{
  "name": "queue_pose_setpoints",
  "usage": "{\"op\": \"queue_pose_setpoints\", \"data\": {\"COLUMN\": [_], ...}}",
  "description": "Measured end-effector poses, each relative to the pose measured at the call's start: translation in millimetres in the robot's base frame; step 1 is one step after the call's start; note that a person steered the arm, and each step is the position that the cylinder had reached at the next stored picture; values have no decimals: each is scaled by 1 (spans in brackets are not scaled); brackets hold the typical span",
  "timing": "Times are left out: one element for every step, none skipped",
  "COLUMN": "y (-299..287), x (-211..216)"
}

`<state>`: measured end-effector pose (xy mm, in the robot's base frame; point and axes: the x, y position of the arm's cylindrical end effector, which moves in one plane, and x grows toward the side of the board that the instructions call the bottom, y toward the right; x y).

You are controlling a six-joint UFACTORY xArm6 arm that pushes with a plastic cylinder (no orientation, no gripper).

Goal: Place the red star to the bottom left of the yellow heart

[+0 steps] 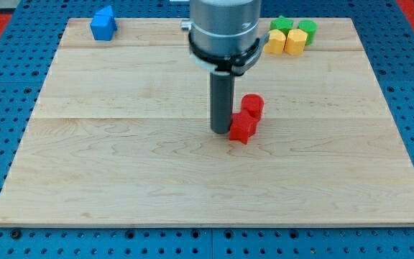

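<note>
The arm (pixel 223 29) is cut off by the view's top.

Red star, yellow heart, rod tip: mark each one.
red star (pixel 243 129), camera view, its top face.
yellow heart (pixel 274 41), camera view, its top face.
my tip (pixel 221 131), camera view, rod's lower end, touching the star's left side.

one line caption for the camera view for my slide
My tip touches the left side of the red star block mid-board, a red cylinder block just behind it.

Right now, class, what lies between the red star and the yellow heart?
In the camera view, the red cylinder lies between the red star and the yellow heart; beyond it, bare board.
</note>
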<state>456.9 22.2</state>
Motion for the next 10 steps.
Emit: {"op": "queue_pose_setpoints", "data": {"y": [-15,-14,19,32,32,32,33,54,80,99], "x": [-4,43,56,16,-18,-41,-61,-82,-103,-122]}}
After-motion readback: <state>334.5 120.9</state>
